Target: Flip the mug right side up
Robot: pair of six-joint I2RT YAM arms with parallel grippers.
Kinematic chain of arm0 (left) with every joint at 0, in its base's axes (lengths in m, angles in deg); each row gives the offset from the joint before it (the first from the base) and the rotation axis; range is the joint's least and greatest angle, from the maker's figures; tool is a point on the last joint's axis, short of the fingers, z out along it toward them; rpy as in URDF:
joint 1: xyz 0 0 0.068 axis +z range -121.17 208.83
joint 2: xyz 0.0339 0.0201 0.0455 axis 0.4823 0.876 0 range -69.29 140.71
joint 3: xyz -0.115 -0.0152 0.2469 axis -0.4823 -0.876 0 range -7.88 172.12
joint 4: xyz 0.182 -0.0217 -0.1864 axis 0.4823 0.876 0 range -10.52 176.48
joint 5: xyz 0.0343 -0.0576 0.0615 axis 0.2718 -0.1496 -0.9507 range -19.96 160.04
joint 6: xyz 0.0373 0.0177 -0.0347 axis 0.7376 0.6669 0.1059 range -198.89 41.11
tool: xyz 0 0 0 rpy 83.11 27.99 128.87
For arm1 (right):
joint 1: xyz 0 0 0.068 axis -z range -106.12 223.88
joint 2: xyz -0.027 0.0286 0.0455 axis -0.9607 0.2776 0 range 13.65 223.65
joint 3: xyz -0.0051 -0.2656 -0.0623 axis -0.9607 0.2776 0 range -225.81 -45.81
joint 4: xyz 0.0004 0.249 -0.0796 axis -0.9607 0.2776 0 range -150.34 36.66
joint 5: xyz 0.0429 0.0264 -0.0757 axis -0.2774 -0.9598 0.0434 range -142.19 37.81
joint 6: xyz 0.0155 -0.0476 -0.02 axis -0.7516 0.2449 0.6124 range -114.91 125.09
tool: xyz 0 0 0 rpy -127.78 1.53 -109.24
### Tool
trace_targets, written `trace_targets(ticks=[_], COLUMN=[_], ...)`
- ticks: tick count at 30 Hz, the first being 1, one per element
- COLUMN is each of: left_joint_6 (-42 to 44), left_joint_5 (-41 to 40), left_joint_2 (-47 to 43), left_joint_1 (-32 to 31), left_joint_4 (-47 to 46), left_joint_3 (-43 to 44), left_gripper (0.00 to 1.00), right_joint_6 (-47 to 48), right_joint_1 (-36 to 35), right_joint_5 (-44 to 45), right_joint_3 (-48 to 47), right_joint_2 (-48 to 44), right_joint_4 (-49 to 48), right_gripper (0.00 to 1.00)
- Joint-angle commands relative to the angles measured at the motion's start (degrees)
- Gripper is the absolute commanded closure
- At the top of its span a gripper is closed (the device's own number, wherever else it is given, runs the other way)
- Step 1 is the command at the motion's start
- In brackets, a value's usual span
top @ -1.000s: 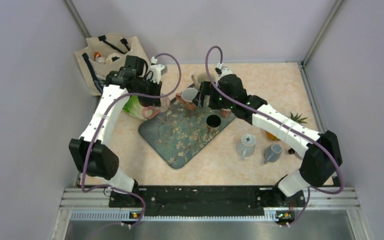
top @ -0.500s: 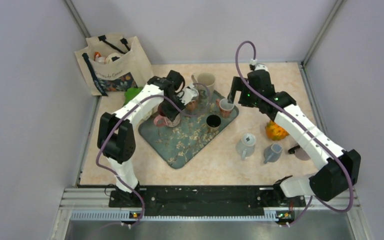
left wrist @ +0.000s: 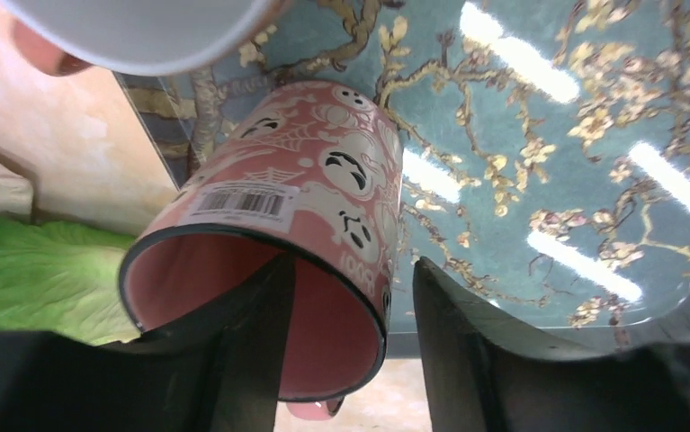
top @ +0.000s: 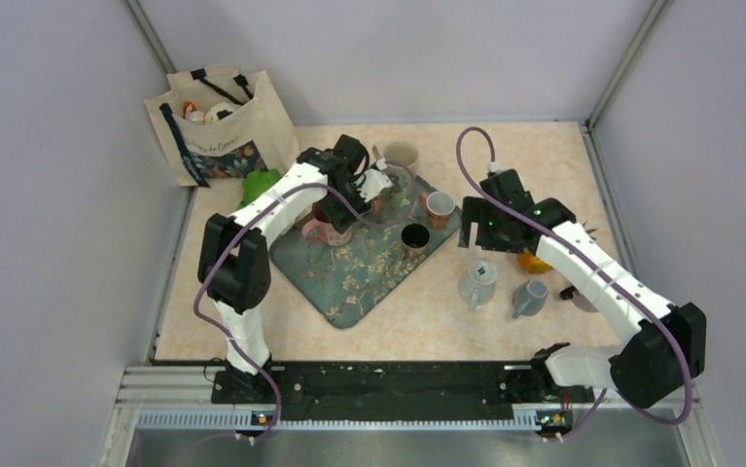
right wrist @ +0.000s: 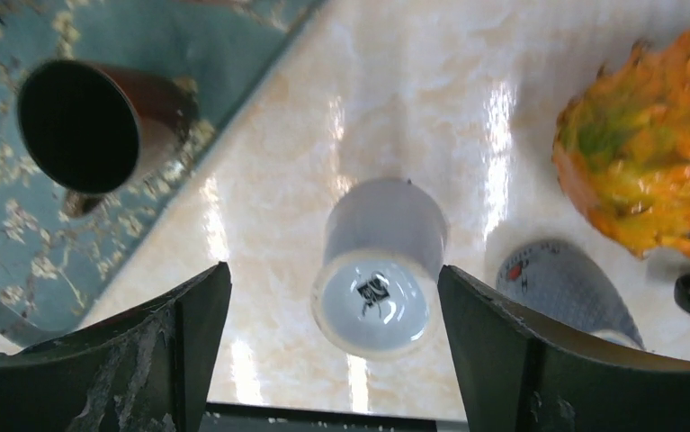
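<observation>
A pale grey mug (top: 479,282) stands upside down on the table right of the tray, its marked base up (right wrist: 379,297). My right gripper (top: 476,222) hovers above it, wide open and empty (right wrist: 332,270), with the mug between the fingers in the right wrist view. My left gripper (top: 344,199) is at a pink ghost-print mug (left wrist: 323,198) standing mouth up at the tray's left edge (top: 325,230). One finger (left wrist: 251,342) is inside the mug. The other (left wrist: 458,342) is outside, with a gap to the wall.
The blue floral tray (top: 349,282) also holds a dark cup (top: 414,236), a small pink cup (top: 439,206) and a white-lined mug (top: 371,182). A second grey mug (top: 529,295) and an orange-green fruit (top: 534,258) lie right. A beige mug (top: 400,156), a tote bag (top: 218,122) and a green item (top: 257,185) sit at the back.
My right gripper has moved from the tray's far side down to the right, over the upside-down grey mug. My left arm brought the pink mug over onto the tray, then came down as its gripper opened.
</observation>
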Motion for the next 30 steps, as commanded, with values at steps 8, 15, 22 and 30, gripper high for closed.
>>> trace_targets(ticks=[8,15,22,30], left_joint_6=[-4.2,-9.7,-10.7,-10.9], left_joint_5=[12.6,9.7,11.5,11.5], left_joint_2=[-15.5,-22.3,-25.2,-25.5], left_joint_1=[0.3,1.3,1.4,1.7], left_joint_4=[-3.4,-9.0,-10.4,-10.6], left_joint_3=[3.3,-2.2,-5.3,-5.5], left_gripper=[0.34,0.34,0.34,0.34], right_joint_6=[-11.0,-19.3,-25.1,-25.2], right_joint_1=[-10.2,-14.1,-14.7,-14.7], right_joint_5=[4.4,7.1,13.7,19.2], right_joint_3=[4.1,14.2,23.8,26.1], right_joint_2=[-3.4,-4.0,-3.4,-2.3], right_joint_4=[9.5,2.9,-7.6,-14.7], right_gripper=[0.21,0.34,0.46,0.55])
